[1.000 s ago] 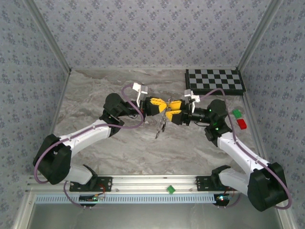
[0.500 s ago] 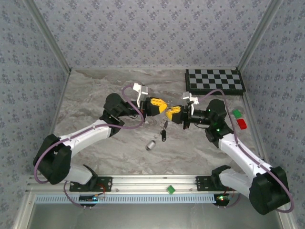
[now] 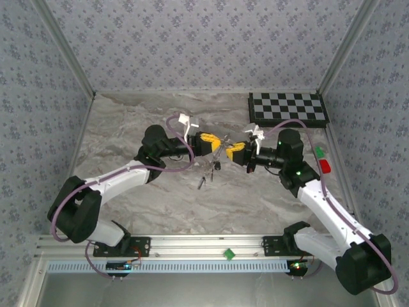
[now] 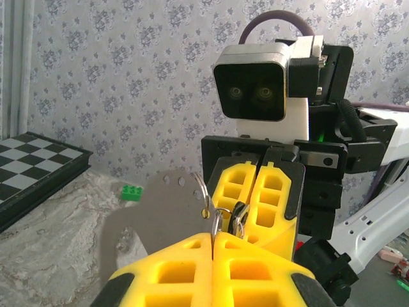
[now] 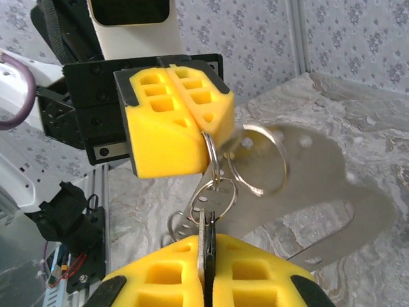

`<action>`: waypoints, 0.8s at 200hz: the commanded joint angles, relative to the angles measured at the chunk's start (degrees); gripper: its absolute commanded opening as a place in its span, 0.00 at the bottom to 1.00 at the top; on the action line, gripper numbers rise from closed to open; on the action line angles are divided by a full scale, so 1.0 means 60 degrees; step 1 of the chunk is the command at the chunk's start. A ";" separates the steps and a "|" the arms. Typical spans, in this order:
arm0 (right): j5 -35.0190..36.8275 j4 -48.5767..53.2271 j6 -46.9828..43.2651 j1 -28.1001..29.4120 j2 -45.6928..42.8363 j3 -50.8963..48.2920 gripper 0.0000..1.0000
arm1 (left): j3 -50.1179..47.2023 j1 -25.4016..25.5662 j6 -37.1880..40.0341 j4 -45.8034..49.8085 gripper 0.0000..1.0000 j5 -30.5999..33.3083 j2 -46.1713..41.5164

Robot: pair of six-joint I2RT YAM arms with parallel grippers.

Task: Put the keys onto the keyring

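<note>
- Right tool (image 3: 230, 149) has shut since a second ago: jaws were apart, now clenched. The hanging bunch sits higher under the tools than half a second back.
- Left tool (image 3: 218, 141): clenched on the keyring (image 5: 213, 157), held in the air over mid-surface (image 3: 160, 204).
- Loops (image 5: 259, 161) linked off the keyring: at least three by my count. The lower ones overlap, so no exact figure.
- Flat grey tag (image 5: 319, 192): one, hanging behind the loops.
- Right tool: clenched on one key (image 5: 205, 233), seen edge-on, facing the left tool tip to tip and just beside it.
- Other keys: can't count them in the bunch.
- Far right on the surface: one chessboard (image 3: 287, 107), one green block (image 3: 317, 151), one red block (image 3: 324, 166).
</note>
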State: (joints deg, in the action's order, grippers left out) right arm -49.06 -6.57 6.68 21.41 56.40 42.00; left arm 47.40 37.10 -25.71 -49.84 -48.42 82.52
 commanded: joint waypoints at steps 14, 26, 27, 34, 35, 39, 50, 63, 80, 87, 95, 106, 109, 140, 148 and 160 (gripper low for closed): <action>0.0540 0.1578 -0.0718 0.0193 0.0744 0.1181 0.00 | -0.0072 -0.0147 0.0402 -0.0159 0.00 0.0277 0.0346; 0.0695 0.1872 -0.0815 0.0289 0.1114 0.1479 0.00 | -0.0181 -0.0171 0.0438 -0.0177 0.01 0.0356 0.0475; 0.0715 0.1894 -0.0832 0.0294 0.1145 0.1524 0.00 | -0.0188 -0.0174 0.0429 -0.0183 0.02 0.0361 0.0487; 0.0760 0.2036 -0.0901 0.0352 0.1370 0.1705 0.00 | -0.0265 -0.0200 0.0412 -0.0248 0.11 0.0414 0.0527; 0.0769 0.2049 -0.0912 0.0362 0.1397 0.1732 0.00 | -0.0274 -0.0203 0.0408 -0.0262 0.12 0.0419 0.0535; 0.0806 0.2100 -0.0936 0.0393 0.1513 0.1833 0.00 | -0.0316 -0.0233 0.0369 -0.0321 0.15 0.0436 0.0540; 0.0975 0.2233 -0.0973 0.0470 0.1819 0.2086 0.00 | -0.0426 -0.0366 0.0180 -0.0496 0.22 0.0468 0.0540; 0.1083 0.2400 -0.1024 0.0560 0.2214 0.2438 0.00 | -0.0601 -0.0565 -0.0015 -0.0626 0.39 0.0586 0.0436; 0.1145 0.2615 -0.1114 0.0724 0.2764 0.2898 0.00 | -0.0850 -0.0869 -0.0151 -0.0601 0.53 0.0874 0.0142; 0.1189 0.2665 -0.1113 0.0776 0.3043 0.3092 0.00 | -0.0954 -0.0986 -0.0160 -0.0500 0.57 0.1067 -0.0050; 0.1205 0.2689 -0.1113 0.0843 0.3395 0.3338 0.00 | -0.1091 -0.1113 -0.0127 -0.0315 0.61 0.1341 -0.0312; 0.1134 0.2629 -0.1113 0.0936 0.3892 0.3676 0.00 | -0.1297 -0.1252 -0.0073 -0.0090 0.67 0.1793 -0.0755; 0.1142 0.2601 -0.1082 0.0946 0.4051 0.3759 0.00 | -0.1369 -0.1286 -0.0048 0.0009 0.69 0.1963 -0.0892; 0.0940 0.2325 -0.0770 0.1186 0.5719 0.5085 0.00 | -0.1926 -0.1417 0.0625 0.1363 0.93 0.4062 -0.2614; 0.0939 0.2406 -0.0733 0.1246 0.6186 0.5454 0.00 | -0.2042 -0.1415 0.0764 0.1642 0.99 0.4554 -0.3030; 0.0962 0.2441 -0.0674 0.1352 0.6853 0.5951 0.00 | -0.2251 -0.1447 0.0845 0.1833 1.00 0.5201 -0.3532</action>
State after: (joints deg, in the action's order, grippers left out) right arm -42.50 8.45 1.72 28.45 91.83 71.42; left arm 35.20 28.84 -23.51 -42.94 -28.27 67.02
